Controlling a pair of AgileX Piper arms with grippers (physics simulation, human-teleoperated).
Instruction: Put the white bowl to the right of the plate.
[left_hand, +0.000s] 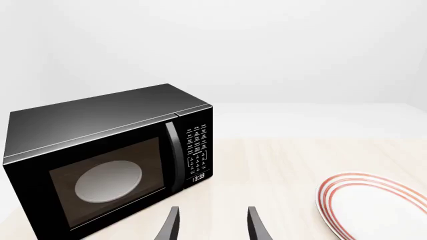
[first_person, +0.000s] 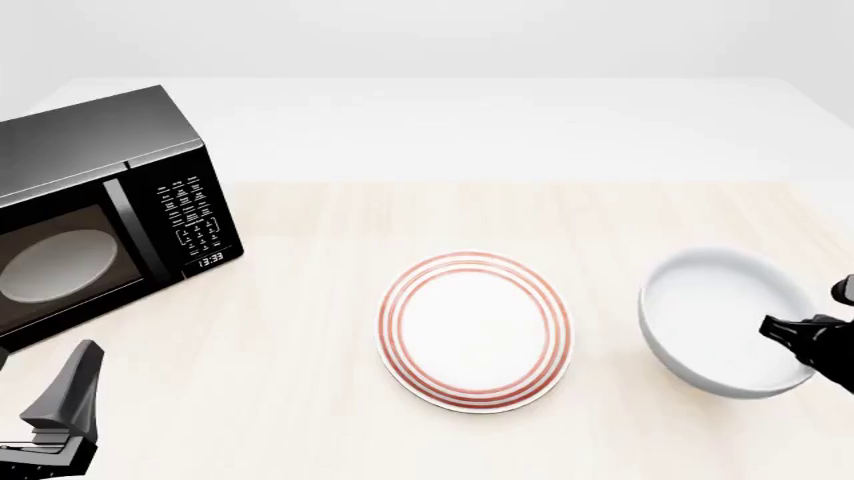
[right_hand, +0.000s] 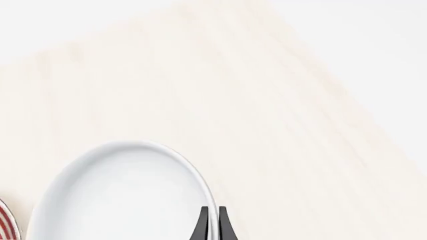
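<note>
Left arm parked | our right gripper (right_hand: 212, 222) pinches white bowl (first_person: 727, 320) rim, right of plate (first_person: 475, 332) | left gripper (left_hand: 212, 225) jaws wide | we should release gently, lift straight.

The white bowl (first_person: 727, 320), plain, glossy and deep, is held tilted just above the table's right side, just beside the plate (first_person: 475, 332) but apart from it. The plate lies flat near the table's middle, white with thin red rings round its rim.

Count on the counter (first_person: 334, 220): one white bowl (first_person: 727, 322), one plate (first_person: 477, 332), one black microwave (first_person: 100, 215). Two arms, one gripper each: left gripper (first_person: 60, 405), right gripper (first_person: 817, 345).
</note>
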